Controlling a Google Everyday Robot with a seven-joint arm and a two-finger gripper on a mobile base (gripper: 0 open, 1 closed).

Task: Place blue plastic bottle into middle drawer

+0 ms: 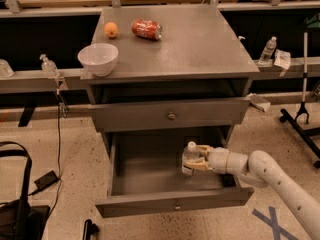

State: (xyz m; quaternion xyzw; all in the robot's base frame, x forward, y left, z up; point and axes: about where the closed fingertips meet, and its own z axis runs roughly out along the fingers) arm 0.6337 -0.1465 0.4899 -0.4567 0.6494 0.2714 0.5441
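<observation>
Now: placing step, near its end. Gripper (pixel 199 157) reaches in from the right over the open drawer (pixel 145 170), jaws opening around the bottle (pixel 188 159) at mid-body. Bottle upright, cap up, inside the tray, right of centre. Base looks at or just above the floor; we can't tell if it touches.

Next move, as we judge it: spread jaws wider, back out w/o brushing it. Bottle is tall & light, so a snag on release could tip it.

Count:
- Drawers: 2, the open one + upper drawer (pixel 171 116) above it.
- On top: 1 bowl (pixel 98 58), 1 can (pixel 146 29), 1 orange (pixel 111 30).
- Bottles: 4, i.e. 1 between the jaws, 1 pump bottle (pixel 48 66) on left ledge, 1 clear bottle at far left edge, 1 small bottle (pixel 268 48) on right ledge.
</observation>
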